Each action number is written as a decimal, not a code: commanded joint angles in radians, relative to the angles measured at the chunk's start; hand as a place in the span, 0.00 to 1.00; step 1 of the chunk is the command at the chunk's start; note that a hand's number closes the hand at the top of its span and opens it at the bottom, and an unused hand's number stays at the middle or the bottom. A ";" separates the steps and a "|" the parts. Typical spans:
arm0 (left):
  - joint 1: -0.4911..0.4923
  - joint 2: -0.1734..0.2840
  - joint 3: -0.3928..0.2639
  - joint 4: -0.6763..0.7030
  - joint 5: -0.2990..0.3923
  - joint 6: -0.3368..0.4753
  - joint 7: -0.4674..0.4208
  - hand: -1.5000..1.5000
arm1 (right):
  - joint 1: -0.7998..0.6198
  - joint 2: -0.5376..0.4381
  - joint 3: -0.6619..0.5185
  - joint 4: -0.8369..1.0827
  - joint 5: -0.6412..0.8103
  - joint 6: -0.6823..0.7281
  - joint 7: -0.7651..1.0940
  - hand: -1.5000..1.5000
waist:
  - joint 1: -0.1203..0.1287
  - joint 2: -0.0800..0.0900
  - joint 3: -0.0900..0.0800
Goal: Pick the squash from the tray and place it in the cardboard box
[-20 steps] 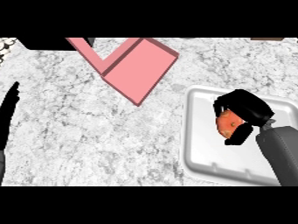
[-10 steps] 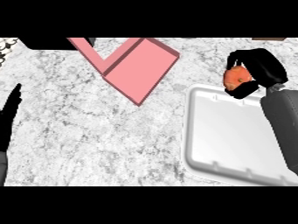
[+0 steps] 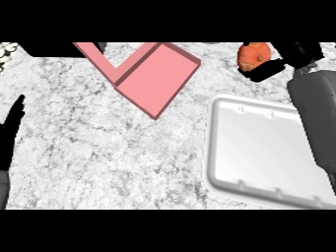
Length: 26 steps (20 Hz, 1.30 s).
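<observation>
Marbled grey desk (image 3: 105, 147), white tray (image 3: 261, 147) bare, right robot hand (image 3: 286, 61) curled round orange squash (image 3: 254, 55) beyond tray's far edge, pink cardboard box (image 3: 156, 74) left of tray, left robot hand (image 3: 3, 140) straight-fingered, far left of tray.

squash (image 3: 253, 55): 1; tray (image 3: 232, 147): 1; cardboard box (image 3: 159, 78): 1; hands: 2

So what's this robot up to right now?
It is moving a squash from the white tray to the pink box. The right hand holds the orange squash in the air beyond the tray, to the right of the box. The left hand rests open at the counter's left edge.
</observation>
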 commanded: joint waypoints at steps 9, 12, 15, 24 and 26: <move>0.002 0.021 0.045 0.064 0.016 -0.025 -0.081 0.50 | -0.280 0.219 -0.046 0.149 -0.093 0.032 0.194 1.00 | 0.007 0.003 -0.001; 0.001 -0.019 -0.009 -0.039 -0.011 -0.012 0.014 0.50 | -0.374 0.237 -0.098 0.268 -0.123 0.003 0.216 1.00 | 0.022 0.007 0.000; -0.005 -0.035 -0.015 -0.014 -0.031 0.012 -0.011 0.50 | -0.419 0.248 -0.134 0.376 -0.147 -0.010 0.214 1.00 | 0.027 0.012 0.000; -0.102 -0.025 -0.028 0.003 -0.026 -0.025 0.033 0.50 | -0.547 0.320 -0.143 0.619 -0.133 -0.203 0.244 1.00 | 0.075 0.030 -0.001; -0.080 -0.037 -0.034 0.006 -0.028 -0.019 -0.007 0.50 | -0.568 0.308 -0.158 0.646 -0.111 -0.190 0.246 1.00 | 0.081 0.037 -0.002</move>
